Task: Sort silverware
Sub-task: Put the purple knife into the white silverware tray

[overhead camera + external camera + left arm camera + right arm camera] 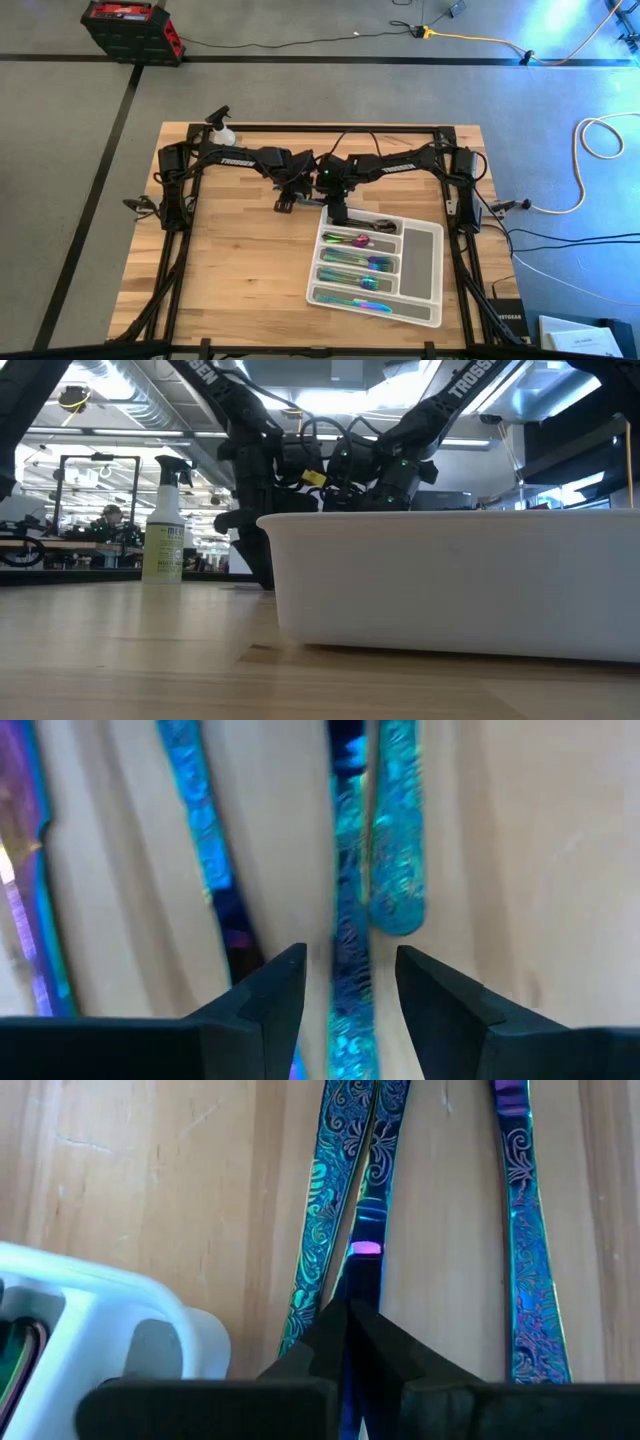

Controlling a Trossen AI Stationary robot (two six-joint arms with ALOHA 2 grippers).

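While the left pincer [348,982] straddles silverware [350,920] lengthwise, the right pincer [348,1320] is closed.

On the table [230,270] there is one white tray [420,250], and it has six compartments: four short ones side by side and two longer ones. Three of the short compartments hold rainbow-coloured silverware [350,260], but the pieces overlap and I cannot count them exactly. On the bare wood, the right wrist view shows three rainbow handles [520,1230] lying close together, and the left wrist view shows four such pieces [345,920]. There is one spray bottle [165,525]. Two robot arms are above the table. One red and black box [130,28] stands on the floor.
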